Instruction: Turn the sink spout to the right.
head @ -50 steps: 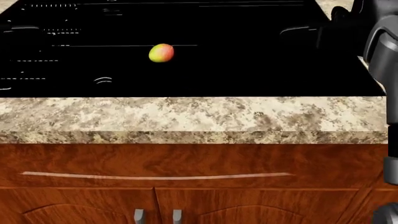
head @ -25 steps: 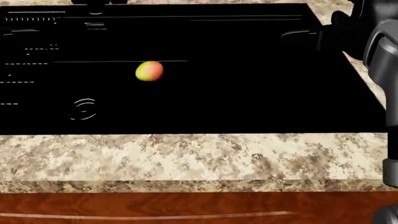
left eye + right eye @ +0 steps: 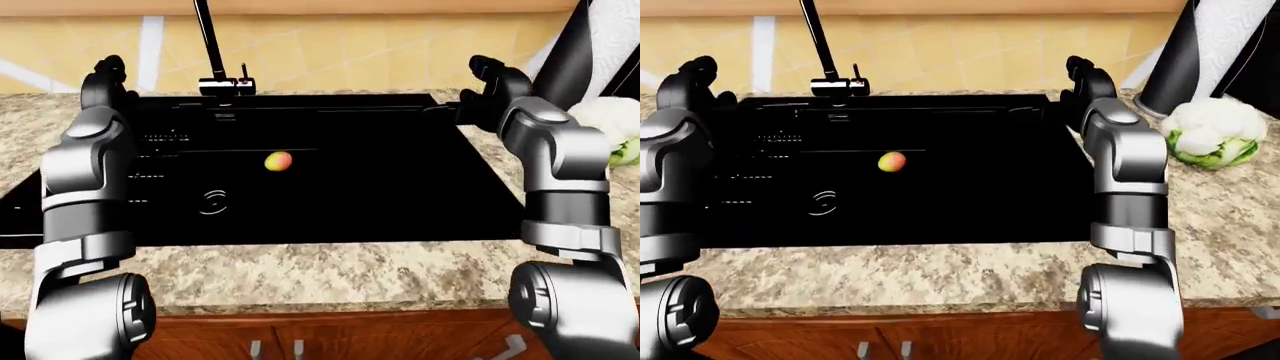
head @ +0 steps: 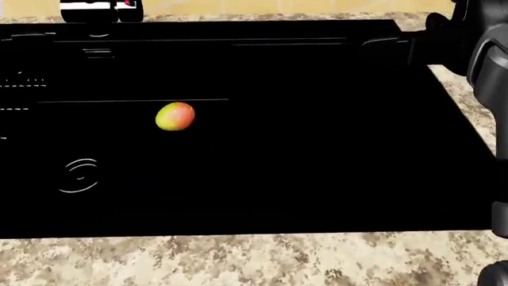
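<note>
The black sink [image 3: 330,225] fills the middle of the views. Its dark spout [image 3: 208,37] rises from a chrome faucet base [image 3: 227,86] at the sink's top-left rim and leaves the view upward. A yellow-red mango [image 4: 175,116] lies in the basin. My left hand [image 3: 108,79] is raised over the sink's left rim, fingers open and empty, left of the faucet base. My right hand [image 3: 490,82] is raised at the sink's top-right corner, fingers open and empty, far from the spout.
Speckled granite counter [image 3: 330,274] surrounds the sink. A cauliflower [image 3: 1210,131] and a dark paper-towel holder [image 3: 1185,52] stand on the counter at the right. Wooden cabinet doors [image 3: 940,337] show below. A tiled wall [image 3: 350,52] rises behind the faucet.
I have moved forward toward the sink; in the head view the cabinet front dropped out of sight, the sink slid down the picture, and the faucet base came into view at top left. The right arm keeps its place.
</note>
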`<state>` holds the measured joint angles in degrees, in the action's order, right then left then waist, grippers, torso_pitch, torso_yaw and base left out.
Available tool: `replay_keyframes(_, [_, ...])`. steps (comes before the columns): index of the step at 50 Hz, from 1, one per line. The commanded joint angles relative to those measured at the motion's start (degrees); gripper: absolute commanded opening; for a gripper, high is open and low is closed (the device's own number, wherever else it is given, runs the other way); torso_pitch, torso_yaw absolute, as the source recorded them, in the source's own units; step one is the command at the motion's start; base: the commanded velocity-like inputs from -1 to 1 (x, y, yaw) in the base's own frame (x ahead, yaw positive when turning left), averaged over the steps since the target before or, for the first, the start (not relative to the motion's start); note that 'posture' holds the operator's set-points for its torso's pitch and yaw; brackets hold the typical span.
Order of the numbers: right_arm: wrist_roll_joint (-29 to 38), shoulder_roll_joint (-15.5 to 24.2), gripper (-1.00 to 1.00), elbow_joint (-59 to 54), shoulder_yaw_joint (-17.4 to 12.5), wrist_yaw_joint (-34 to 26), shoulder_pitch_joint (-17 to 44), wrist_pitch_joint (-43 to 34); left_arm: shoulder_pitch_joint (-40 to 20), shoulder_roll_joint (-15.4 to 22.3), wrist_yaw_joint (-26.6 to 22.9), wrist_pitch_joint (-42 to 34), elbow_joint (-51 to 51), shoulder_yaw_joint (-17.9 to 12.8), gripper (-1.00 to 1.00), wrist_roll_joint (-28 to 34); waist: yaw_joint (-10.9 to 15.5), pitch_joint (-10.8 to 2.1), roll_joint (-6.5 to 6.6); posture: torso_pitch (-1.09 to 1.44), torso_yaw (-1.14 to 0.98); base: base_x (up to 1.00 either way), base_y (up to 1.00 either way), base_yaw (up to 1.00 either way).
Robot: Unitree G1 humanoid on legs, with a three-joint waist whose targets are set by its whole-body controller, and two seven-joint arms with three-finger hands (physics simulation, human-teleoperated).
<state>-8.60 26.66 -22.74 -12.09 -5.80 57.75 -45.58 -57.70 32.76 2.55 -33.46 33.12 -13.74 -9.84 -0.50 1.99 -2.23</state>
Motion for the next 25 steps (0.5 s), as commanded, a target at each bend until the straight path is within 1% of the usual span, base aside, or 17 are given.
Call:
replay_keyframes(1, [-0.3, 0.4, 1.00, 2.5, 0.2, -0.2, 2.9, 1.5, -2.5, 1.8, 0.4, 1.4, -3.0, -1.2, 1.00, 0.2, 0.6, -2.08, 0.04, 0.00, 0.00, 0.18, 0.00, 0.00])
replay_keyframes(2, [-0.3, 0.4, 1.00, 2.6, 0.2, -0.2, 2.9, 1.4, -2.5, 1.9, 0.4, 1.2, -3.2, -1.2, 1.00, 0.2, 0.7, -2.19, 0.46, 0.00, 0.00, 0.19, 0.00, 0.00])
replay_keyframes(5, [-0.3, 0.4, 1.00, 2.5, 0.2, -0.2, 2.9, 1.5, -2.7, 2.0, 0.4, 1.1, -3.3, -1.3, 1.00, 0.1, 0.4, -1.40, 2.16, 0.00, 0.00, 0.19, 0.00, 0.00])
replay_keyframes(6, [-0.3, 0.5, 1.00, 2.6, 0.1, -0.3, 3.0, 1.3, -2.7, 2.0, 0.4, 0.9, -3.4, -1.3, 1.00, 0.1, 0.3, -1.68, 2.48, 0.00, 0.00, 0.18, 0.00, 0.00])
replay_keyframes(8, [-0.4, 0.5, 1.00, 3.0, 0.1, -0.2, 2.9, 1.1, -2.8, 2.1, 0.4, 0.8, -3.5, -1.3, 1.00, 0.0, 0.0, -1.78, 5.02, 0.00, 0.00, 0.20, 0.00, 0.00])
replay_keyframes(9, [-0.4, 0.5, 1.00, 3.2, 0.1, -0.2, 2.9, 1.0, -2.8, 2.1, 0.4, 0.8, -3.5, -1.3, 1.00, 0.1, -0.3, -2.09, 6.85, 0.00, 0.00, 0.20, 0.00, 0.00])
replay_keyframes(10, [-0.4, 0.6, 1.00, 3.2, 0.0, -0.2, 2.9, 1.0, -2.8, 2.0, 0.5, 0.8, -3.6, -1.3, 1.00, 0.0, -0.8, -2.70, 7.29, 0.00, 0.00, 0.19, 0.00, 0.00])
replay_keyframes(11, [-0.4, 0.6, 1.00, 3.1, 0.0, -0.3, 2.9, 1.0, -2.7, 2.0, 0.5, 0.8, -3.6, -1.3, 1.00, 0.0, -0.1, -1.99, 6.27, 0.00, 0.00, 0.18, 0.00, 0.00])
replay_keyframes(12, [-0.4, 0.6, 1.00, 3.2, 0.0, -0.3, 2.8, 1.0, -2.7, 2.0, 0.5, 0.8, -3.6, -1.3, 1.00, 0.0, -0.3, -1.81, 7.17, 0.00, 0.00, 0.19, 0.00, 0.00])
replay_keyframes(13, [-0.4, 0.6, 1.00, 3.3, 0.0, -0.2, 2.7, 1.0, -2.6, 2.0, 0.5, 0.8, -3.7, -1.3, 1.00, 0.0, -0.1, -1.75, 6.89, 0.00, 0.00, 0.20, 0.00, 0.00])
replay_keyframes(14, [-0.4, 0.5, 1.00, 3.4, 0.0, -0.2, 2.7, 1.0, -2.6, 2.0, 0.5, 0.7, -3.8, -1.3, 1.00, 0.0, 0.1, -2.02, 6.40, 0.00, 0.00, 0.20, 0.00, 0.00])
replay_keyframes(15, [-0.4, 0.5, 1.00, 3.6, 0.0, -0.1, 2.6, 1.0, -2.5, 2.0, 0.5, 0.6, -4.1, -1.4, 1.00, -0.1, 0.4, -3.06, 6.09, 0.00, 0.00, 0.20, 0.00, 0.00])
replay_keyframes(19, [-0.5, 0.5, 1.00, 3.3, 0.0, -0.2, 2.6, 1.2, -2.4, 2.2, 0.5, 0.2, -4.6, -1.5, 1.00, -0.2, 0.8, -3.25, 4.18, 0.00, 0.00, 0.19, 0.00, 0.00])
replay_keyframes(21, [-0.5, 0.5, 1.00, 3.5, 0.0, -0.1, 2.5, 1.0, -2.2, 2.2, 0.6, 0.0, -5.0, -1.6, 1.00, -0.3, 1.1, -2.53, 2.47, 0.00, 0.00, 0.20, 0.00, 0.00])
replay_keyframes(23, [-0.6, 0.5, 1.00, 3.8, -0.1, -0.1, 2.6, 0.9, -2.0, 2.1, 0.6, -0.2, -5.7, -1.8, 1.00, -0.7, 1.3, -1.83, -0.45, 0.00, 0.00, 0.20, 0.00, 0.00])
replay_keyframes(24, [-0.8, 0.6, 1.00, 3.7, -0.2, -0.3, 2.8, 1.0, -1.8, 1.9, 0.3, 0.3, -6.4, -2.4, 1.00, -1.6, 1.2, -1.38, 0.03, 0.00, 0.00, 0.19, 0.00, 0.00])
replay_keyframes(25, [-1.1, 0.6, 1.00, 4.0, -0.3, -0.5, 2.7, 1.0, -1.7, 2.1, 0.1, 0.0, -6.6, -2.3, 1.00, -2.0, 1.0, -0.08, 0.81, 0.00, 0.00, 0.00, 0.00, 0.00])
